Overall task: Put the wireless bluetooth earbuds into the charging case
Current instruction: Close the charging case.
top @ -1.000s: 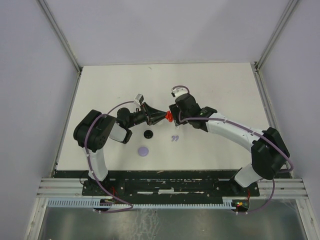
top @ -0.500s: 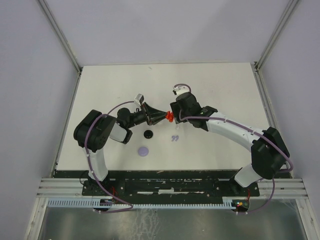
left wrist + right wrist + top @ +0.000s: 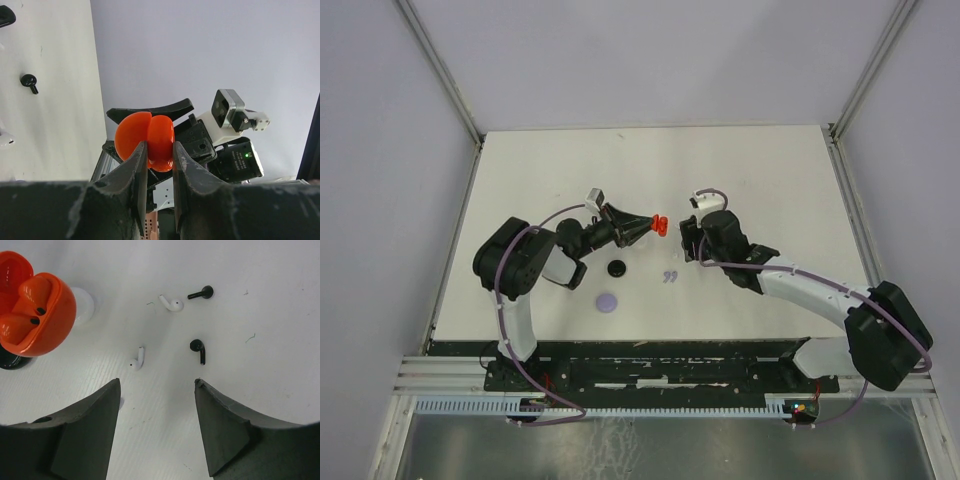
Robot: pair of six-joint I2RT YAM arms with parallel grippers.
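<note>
Here, the left gripper (image 3: 159,151) pinches the red charging case (image 3: 145,140) between its two fingers, which press on opposite faces of the shell. The case is held off the table (image 3: 520,180) with its lid swung open. In the right wrist view we see the case's wells facing that camera, with two red earbuds (image 3: 36,294) seated in them, each showing a dark dot. The right gripper (image 3: 157,382) stands apart from the case, its jaws spread and holding nothing. On the table beyond those jaws lie four loose earbuds. One white earbud (image 3: 136,359) and one black earbud (image 3: 199,350) sit nearest, in line with the gap between the fingers and touching neither. A second white earbud (image 3: 171,303) and a second black earbud (image 3: 201,292) lie farther off, close together. In the top view, a pair of lavender earbuds (image 3: 669,276) lies between the two arms, near a black disc (image 3: 617,268) and a lavender disc (image 3: 608,301). A white disc (image 3: 86,302) shows behind the case.
</note>
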